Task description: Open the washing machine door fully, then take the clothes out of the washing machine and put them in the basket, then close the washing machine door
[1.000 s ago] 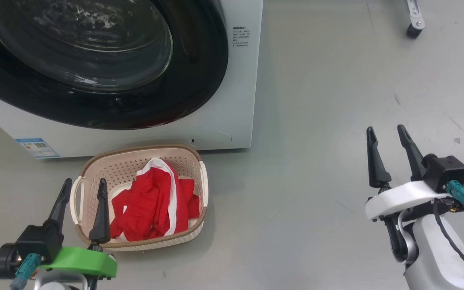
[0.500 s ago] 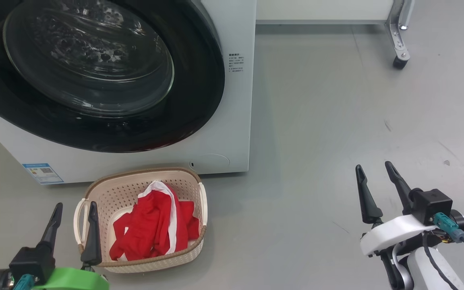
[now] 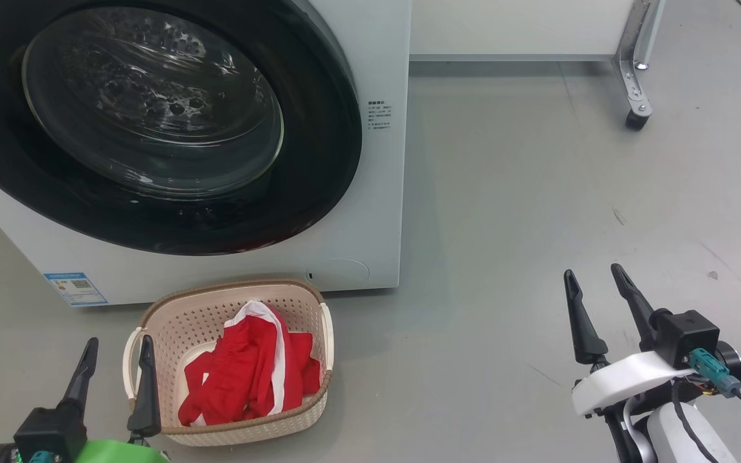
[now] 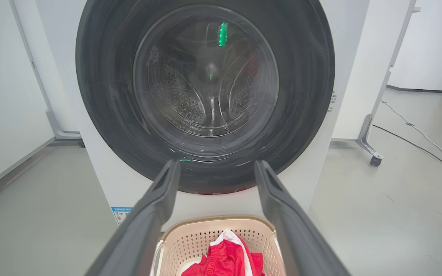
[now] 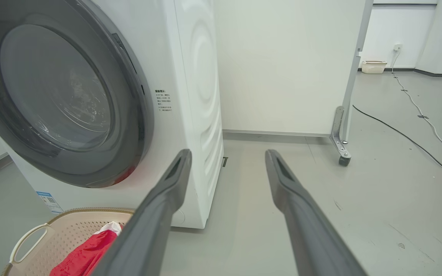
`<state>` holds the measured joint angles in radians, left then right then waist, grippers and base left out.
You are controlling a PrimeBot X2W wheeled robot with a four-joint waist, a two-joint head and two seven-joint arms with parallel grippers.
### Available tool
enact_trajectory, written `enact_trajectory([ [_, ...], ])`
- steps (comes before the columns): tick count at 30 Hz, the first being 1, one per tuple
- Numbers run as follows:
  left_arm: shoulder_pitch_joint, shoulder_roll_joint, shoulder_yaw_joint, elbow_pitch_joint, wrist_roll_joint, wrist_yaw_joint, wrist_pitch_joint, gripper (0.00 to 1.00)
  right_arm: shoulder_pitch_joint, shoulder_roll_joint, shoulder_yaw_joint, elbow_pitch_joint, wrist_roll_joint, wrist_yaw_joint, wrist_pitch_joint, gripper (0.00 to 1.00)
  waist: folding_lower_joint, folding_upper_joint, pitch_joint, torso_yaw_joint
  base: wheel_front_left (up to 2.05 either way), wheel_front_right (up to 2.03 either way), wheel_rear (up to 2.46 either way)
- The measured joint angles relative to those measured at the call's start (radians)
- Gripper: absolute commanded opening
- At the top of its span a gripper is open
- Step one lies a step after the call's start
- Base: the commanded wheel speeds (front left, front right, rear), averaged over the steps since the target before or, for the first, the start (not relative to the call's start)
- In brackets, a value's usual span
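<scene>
Clothes (image 3: pixel 248 379) lie bunched in the basket (image 3: pixel 184 315), white stripe running from the machine (image 3: pixel 383 212) side toward the robot. The basket sits on the floor (image 3: pixel 505 225) before the machine, handles left and right. The door (image 3: pixel 152 122) is shut flush, glass facing outward. Left end effector (image 3: pixel 119 343), beside the left handle, and right end effector (image 3: pixel 592 271), over floor, both stand released, fingers forward.

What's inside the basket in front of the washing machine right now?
Red clothes with white trim lie bunched in the basket, its perforated far wall showing. Whatever lies beneath the pile, and most of the floor, is covered.
</scene>
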<state>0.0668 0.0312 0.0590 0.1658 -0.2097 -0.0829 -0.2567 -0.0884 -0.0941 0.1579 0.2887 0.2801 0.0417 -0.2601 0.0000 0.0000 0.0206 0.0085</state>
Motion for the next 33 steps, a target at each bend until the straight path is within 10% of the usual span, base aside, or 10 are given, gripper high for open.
enact_trajectory([
  [10,0.001,0.000,-0.002,-0.012,-0.002,0.000,0.000,1.00,0.017,0.009,-0.008,-0.009,-0.002,0.003,0.000,1.00,0.0000,0.0000,-0.001,0.005,0.00,0.00,0.00],
  [11,0.001,0.001,-0.005,-0.012,-0.008,0.000,0.000,0.00,0.017,0.010,-0.009,-0.009,-0.002,0.006,0.000,0.00,0.0000,0.0000,-0.001,0.006,0.00,0.00,0.00],
  [33,-0.027,-0.019,0.036,0.112,-0.205,-0.003,0.091,0.00,0.053,0.031,-0.063,0.057,0.198,0.018,0.066,0.00,0.0000,0.0000,-0.004,0.004,0.00,0.00,0.00],
])
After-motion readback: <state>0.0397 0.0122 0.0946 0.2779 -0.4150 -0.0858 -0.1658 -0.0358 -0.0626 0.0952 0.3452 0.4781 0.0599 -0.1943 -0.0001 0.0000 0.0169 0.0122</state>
